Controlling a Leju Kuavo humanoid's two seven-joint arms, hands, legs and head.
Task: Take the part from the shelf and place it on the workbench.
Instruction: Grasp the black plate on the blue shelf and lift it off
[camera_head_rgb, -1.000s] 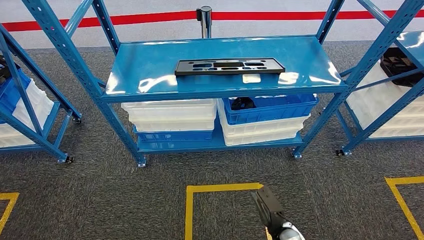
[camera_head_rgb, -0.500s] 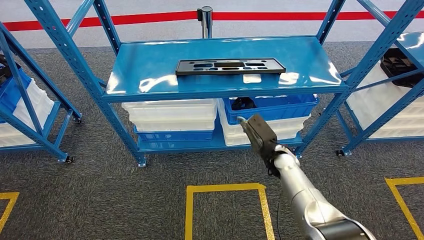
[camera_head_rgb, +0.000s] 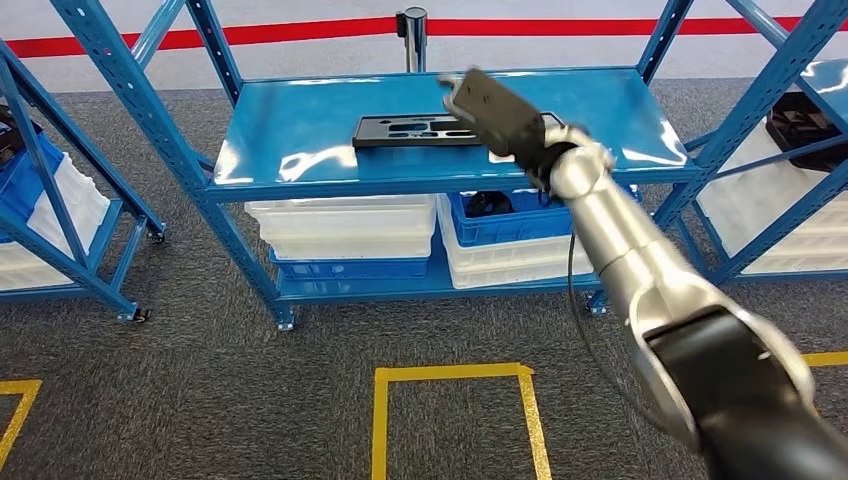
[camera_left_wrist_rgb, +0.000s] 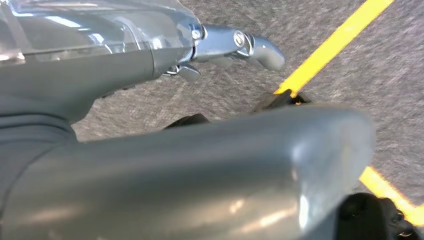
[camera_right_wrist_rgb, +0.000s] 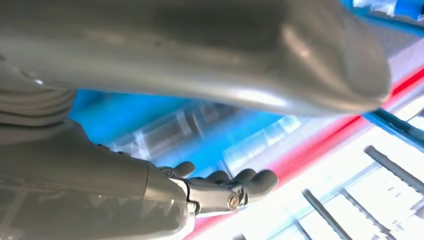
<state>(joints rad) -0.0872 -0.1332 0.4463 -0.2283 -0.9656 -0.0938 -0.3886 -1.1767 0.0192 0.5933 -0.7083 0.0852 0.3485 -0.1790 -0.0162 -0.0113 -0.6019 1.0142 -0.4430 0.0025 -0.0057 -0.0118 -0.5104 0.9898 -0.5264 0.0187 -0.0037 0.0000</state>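
A flat black part (camera_head_rgb: 410, 130) with several cut-outs lies on the top board of the blue shelf (camera_head_rgb: 300, 150) in the head view. My right hand (camera_head_rgb: 490, 112) hovers above the part's right end, fingers stretched out and apart, holding nothing; it covers that end of the part. In the right wrist view the right hand (camera_right_wrist_rgb: 220, 187) has its dark fingers (camera_right_wrist_rgb: 250, 181) extended over the blue shelf surface (camera_right_wrist_rgb: 125, 112). My left hand (camera_left_wrist_rgb: 200, 165) hangs over the grey carpet with nothing in it, thumb and fingers (camera_left_wrist_rgb: 250, 45) spread.
White crates (camera_head_rgb: 340, 230) and blue crates (camera_head_rgb: 540, 215) fill the lower shelf. More blue racks stand at left (camera_head_rgb: 60, 220) and right (camera_head_rgb: 770, 160). A silver post (camera_head_rgb: 413, 35) and a red barrier band (camera_head_rgb: 300, 35) sit behind. Yellow floor lines (camera_head_rgb: 450, 375) mark the carpet.
My right arm has risen from near the floor, past the lower crates, up to the top shelf above the part's right end. The part has not moved.
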